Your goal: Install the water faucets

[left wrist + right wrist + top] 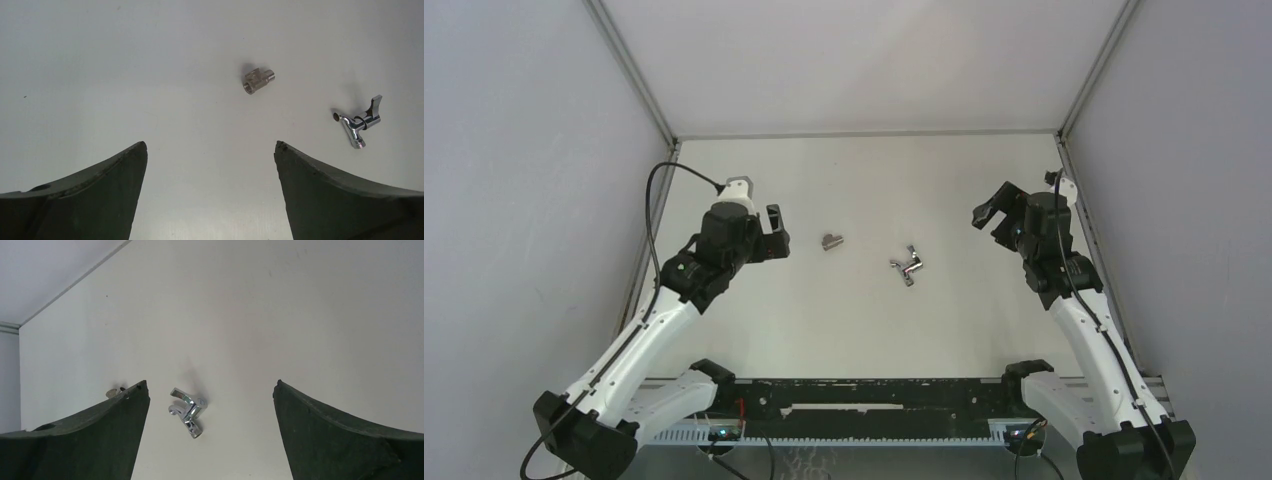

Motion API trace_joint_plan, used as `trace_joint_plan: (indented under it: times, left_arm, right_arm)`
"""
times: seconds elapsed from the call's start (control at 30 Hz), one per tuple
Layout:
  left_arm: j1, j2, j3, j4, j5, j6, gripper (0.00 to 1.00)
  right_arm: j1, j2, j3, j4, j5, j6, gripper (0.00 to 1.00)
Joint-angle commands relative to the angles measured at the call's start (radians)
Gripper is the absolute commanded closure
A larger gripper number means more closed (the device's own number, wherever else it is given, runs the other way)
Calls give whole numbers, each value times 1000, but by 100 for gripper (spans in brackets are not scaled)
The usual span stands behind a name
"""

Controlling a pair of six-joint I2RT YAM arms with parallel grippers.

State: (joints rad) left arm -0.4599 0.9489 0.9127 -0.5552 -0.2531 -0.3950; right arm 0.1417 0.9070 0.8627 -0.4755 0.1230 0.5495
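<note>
Pale grey walls [514, 150] enclose a plain white counter [864, 330] on three sides. Both parts lie loose near its centre, close together but not touching. The short dull-grey threaded metal stub [831, 241] is nearer the left tool [211, 145]; the shiny chrome angled tap piece [908, 267] is nearer the right tool [210, 384]. Both tools stand fully apart and hold nothing. Expect rigid, light, slippery parts (polished chrome slides readily). Grip the stub across its wider body and the tap across its barrel, clear of the threads. Bare counter surrounds both parts; the walls lie well away.
</note>
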Motion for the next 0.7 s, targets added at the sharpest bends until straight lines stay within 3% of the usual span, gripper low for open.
trace_joint_plan:
  times: [0.0, 0.27, 0.43, 0.67]
  left_arm:
    - [-3, -5, 35, 38, -4, -26, 0]
    - [-5, 30, 45, 34, 64, 13, 0]
    - [-33, 74, 54, 44, 32, -7, 0]
    - [-45, 362, 221, -112, -9, -137, 0]
  right_arm:
    - [1, 0, 7, 18, -24, -20, 0]
    - [33, -1, -17, 43, -39, 7, 0]
    - [99, 19, -17, 53, -4, 14, 0]
    - [206, 70, -27, 119, -19, 13, 0]
